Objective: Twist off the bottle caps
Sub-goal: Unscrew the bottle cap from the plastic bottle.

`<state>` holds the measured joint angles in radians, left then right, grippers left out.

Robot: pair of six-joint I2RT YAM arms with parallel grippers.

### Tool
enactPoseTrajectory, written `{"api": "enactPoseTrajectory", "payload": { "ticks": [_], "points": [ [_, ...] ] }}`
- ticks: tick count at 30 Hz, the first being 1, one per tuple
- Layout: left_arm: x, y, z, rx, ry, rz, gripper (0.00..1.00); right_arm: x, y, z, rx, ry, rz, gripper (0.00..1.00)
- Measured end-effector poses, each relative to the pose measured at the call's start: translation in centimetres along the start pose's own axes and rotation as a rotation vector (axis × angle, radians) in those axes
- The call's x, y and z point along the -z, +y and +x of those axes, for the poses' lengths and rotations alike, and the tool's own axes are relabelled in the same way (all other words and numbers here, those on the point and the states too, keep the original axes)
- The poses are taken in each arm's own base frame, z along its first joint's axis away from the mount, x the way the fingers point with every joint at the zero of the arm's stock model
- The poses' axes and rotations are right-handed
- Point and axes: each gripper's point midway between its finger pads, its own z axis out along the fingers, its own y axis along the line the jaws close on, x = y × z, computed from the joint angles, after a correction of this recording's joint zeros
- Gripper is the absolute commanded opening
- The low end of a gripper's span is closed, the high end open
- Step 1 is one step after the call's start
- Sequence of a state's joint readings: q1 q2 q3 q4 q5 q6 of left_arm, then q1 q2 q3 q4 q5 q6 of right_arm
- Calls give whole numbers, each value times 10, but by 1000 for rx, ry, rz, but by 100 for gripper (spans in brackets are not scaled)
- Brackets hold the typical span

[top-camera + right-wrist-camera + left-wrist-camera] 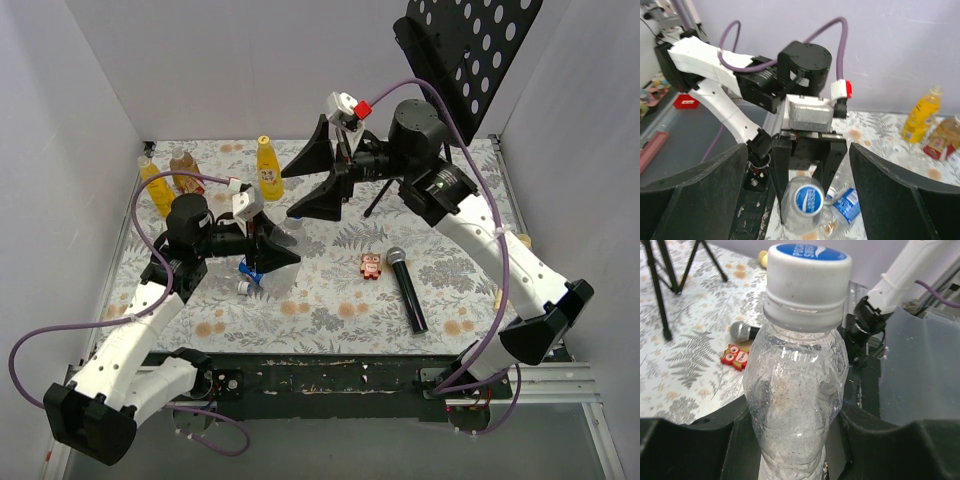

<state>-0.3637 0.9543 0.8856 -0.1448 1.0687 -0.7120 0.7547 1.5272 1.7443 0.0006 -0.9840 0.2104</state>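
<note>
Cap [807,280]: a round white plastic screw cap with a blue printed disc on top and faint grey scuffs on the wall. A white collar ring sits just under it. It is seated on the neck of the clear bottle [795,390].

Bottle: thin clear plastic, glossy, with a dented, crumpled body and fine droplets on the inside.

Left tool [278,245]: I read it as clamped on the bottle's body, with a matte black finger on each side. The neck and cap stand out past the fingertips.

Right tool [292,195]: the broad black wedge-shaped fingers [695,200] are wide apart and hold nothing. In its wrist view the cap's blue face [807,200] points straight back at it, ahead of the fingers and between them, not touching either.

Just below the left tool a crumpled blue-labelled bottle [845,206] lies on the desk [330,305], which has a fern-print cloth.

Beyond the left tool's side stand two yellow juice bottles [268,170], upright, only one with its cap on.

Beyond the held cap, in the left wrist view, there is a black microphone [742,331] with a grey mesh head. A small red owl figure [735,356] lies beside it.
</note>
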Motion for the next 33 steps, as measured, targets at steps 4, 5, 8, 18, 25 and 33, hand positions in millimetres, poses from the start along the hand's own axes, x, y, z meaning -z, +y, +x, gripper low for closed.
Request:
{"api": "enactPoseTrajectory", "payload": {
  "ticks": [4,5,8,18,25,33],
  "points": [
    [6,8,7,7,21,-95,0,13,2,11,16,51,72,82],
    [9,11,11,12,35,-123,0,17,3,19,10,72,80,81],
    [14,20,22,40,83,-190,0,25,-2,49,-37,145,123,78],
    [22,29,43,93,206,-292,0,35,-28,124,-202,354,211,69],
    [14,27,55,103,275,-281,0,32,-31,134,-242,376,201,61],
    [9,25,64,91,341,-276,0,31,-32,138,-260,381,185,42]
  ]
}}
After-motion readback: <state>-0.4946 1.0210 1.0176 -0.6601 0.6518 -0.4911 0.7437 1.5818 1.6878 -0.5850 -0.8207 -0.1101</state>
